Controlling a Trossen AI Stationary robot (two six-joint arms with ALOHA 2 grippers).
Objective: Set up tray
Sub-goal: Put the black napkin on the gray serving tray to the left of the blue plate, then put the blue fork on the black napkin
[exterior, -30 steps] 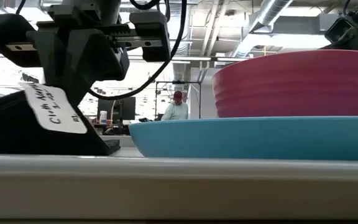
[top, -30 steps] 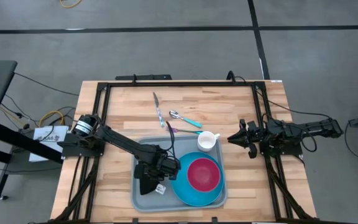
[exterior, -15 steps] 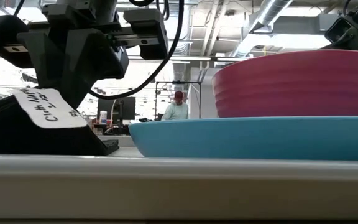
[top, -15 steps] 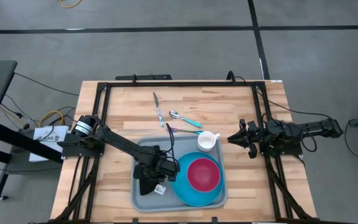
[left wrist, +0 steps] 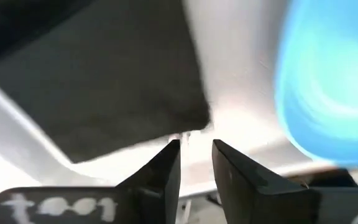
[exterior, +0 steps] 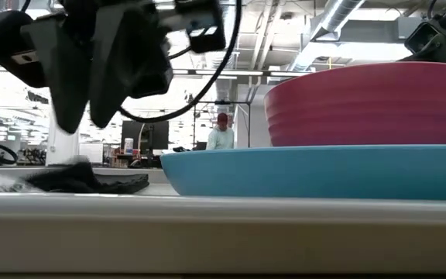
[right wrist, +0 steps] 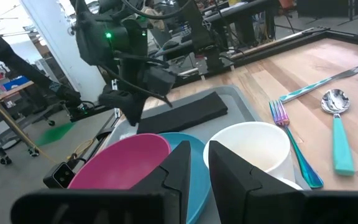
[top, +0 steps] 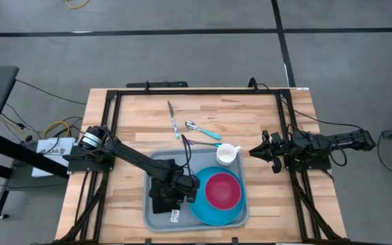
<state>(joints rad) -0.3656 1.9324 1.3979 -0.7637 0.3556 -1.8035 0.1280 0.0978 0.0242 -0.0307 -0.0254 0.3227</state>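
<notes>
Large flat grey-blue plastic tray [top: 156, 219] with a low rim sits at the near middle of the wooden bench [top: 135, 129], carrying a round blue plate [top: 206, 211] with a pink bowl [top: 222, 190] in it and a small black rectangular napkin [top: 162, 197] lying flat on the tray's left part, beside the plate. Left claw [left wrist: 196, 158] hangs just above the napkin's edge, fingers a narrow gap apart, nothing between them; looks like the napkin-placing step is wrapping up. Right claw [top: 256, 151] waits off the tray's right side, by the white cup [top: 227, 154] that stands at the tray's far edge; fingers close together, nothing held. Beyond the tray on the bench lie a knife [top: 172, 117], teal-handled spoon [top: 203, 129] and fork [top: 189, 141]. Next move probably calls for lifting clear and fetching cutlery onto the napkin. A white tag [top: 175, 216] on the napkin carries writing, unreadable here.
</notes>
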